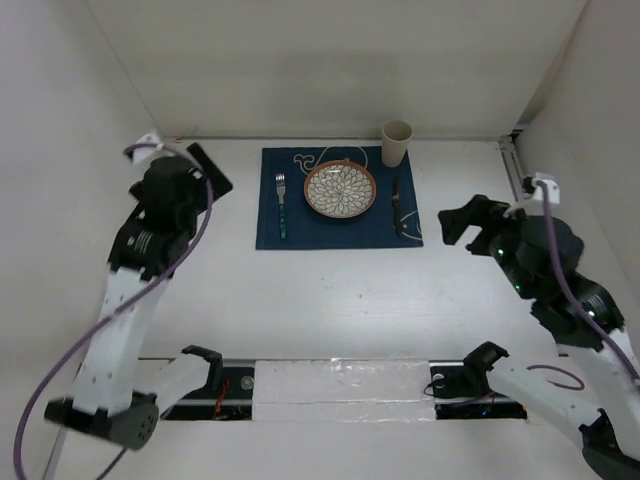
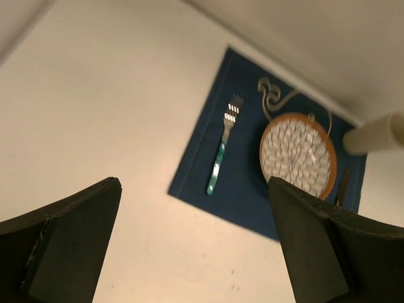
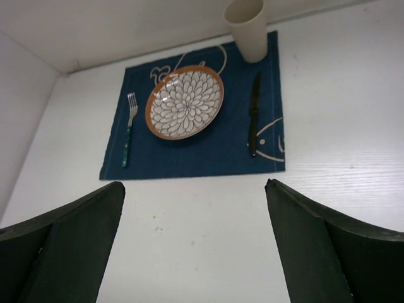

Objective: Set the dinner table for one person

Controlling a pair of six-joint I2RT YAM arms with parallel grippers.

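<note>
The white dinner table [image 1: 330, 300] carries a dark blue mat [image 1: 338, 228] at the back centre. On the mat stand an orange-rimmed patterned plate [image 1: 341, 188], a green-handled fork [image 1: 281, 203] to its left and a dark knife [image 1: 396, 203] to its right. A beige cup [image 1: 397, 143] stands at the mat's far right corner. My left gripper [image 1: 210, 172] is open and empty, held above the table left of the mat. My right gripper [image 1: 458, 222] is open and empty, right of the mat. The left wrist view shows the fork [image 2: 222, 151] and plate [image 2: 298, 153]; the right wrist view shows the plate [image 3: 185, 102], knife [image 3: 254, 115] and cup [image 3: 247, 28].
White walls close in the table at the back, left and right. A metal bracket [image 1: 512, 165] runs along the right wall. A shiny strip [image 1: 340, 385] lies between the arm bases at the near edge.
</note>
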